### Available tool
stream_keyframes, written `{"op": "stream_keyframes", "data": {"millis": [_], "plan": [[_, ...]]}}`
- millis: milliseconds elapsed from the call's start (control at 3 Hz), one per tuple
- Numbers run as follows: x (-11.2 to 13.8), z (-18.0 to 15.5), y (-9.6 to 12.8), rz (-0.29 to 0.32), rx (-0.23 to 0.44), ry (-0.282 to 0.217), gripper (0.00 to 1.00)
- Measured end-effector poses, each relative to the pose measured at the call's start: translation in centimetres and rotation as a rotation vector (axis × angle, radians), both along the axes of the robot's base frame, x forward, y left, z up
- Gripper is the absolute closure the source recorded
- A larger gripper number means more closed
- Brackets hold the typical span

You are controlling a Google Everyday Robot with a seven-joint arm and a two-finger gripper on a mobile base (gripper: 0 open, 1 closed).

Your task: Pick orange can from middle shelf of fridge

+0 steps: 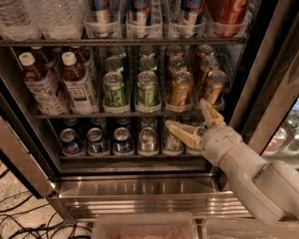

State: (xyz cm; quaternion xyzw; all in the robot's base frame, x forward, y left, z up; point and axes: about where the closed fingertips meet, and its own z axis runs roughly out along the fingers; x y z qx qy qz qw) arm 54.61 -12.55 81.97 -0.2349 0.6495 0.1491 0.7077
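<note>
The nearest orange can (181, 88) stands upright at the front of its lane on the middle shelf (89, 114) of the fridge (139, 188), toward the right side. More cans of the same kind line up behind it. A second orange can (214, 86) heads the next lane to the right, tilted a little.

To the left of the orange lanes stand two lanes of green cans (114, 88), and further left a group of brown bottles (78, 83) with white caps.

The gripper (186, 114) is just below the front edge of the middle shelf, under the two orange lanes. Its jaws are spread wide and hold nothing. One finger points up toward the second orange can and the other reaches left in front of the cans on the lower shelf (114, 156). It touches neither orange can. The pale arm (244, 173) comes in from the lower right.

On the shelf above are water bottles (45, 9), tall blue-silver cans (139, 4) and a big red cola can (229, 4). The lower shelf holds small blue cans (70, 141). Below the fridge sit clear plastic boxes (144, 225), and cables (10, 218) lie on the floor at the left.
</note>
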Motion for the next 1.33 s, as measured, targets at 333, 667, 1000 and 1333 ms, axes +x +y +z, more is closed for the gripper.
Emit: {"op": "stream_keyframes", "data": {"millis": [333,667,1000,1333], "plan": [[1.5,-0.1,0.0,-0.006,-0.001,-0.001,0.24],[3.0,-0.2,0.3,-0.008,0.009,-0.002,0.25],[4.8,0.0,0.4,-0.019,0.024,-0.014,0.25],[6.4,0.6,0.3,-0.032,0.033,-0.034,0.24]]}}
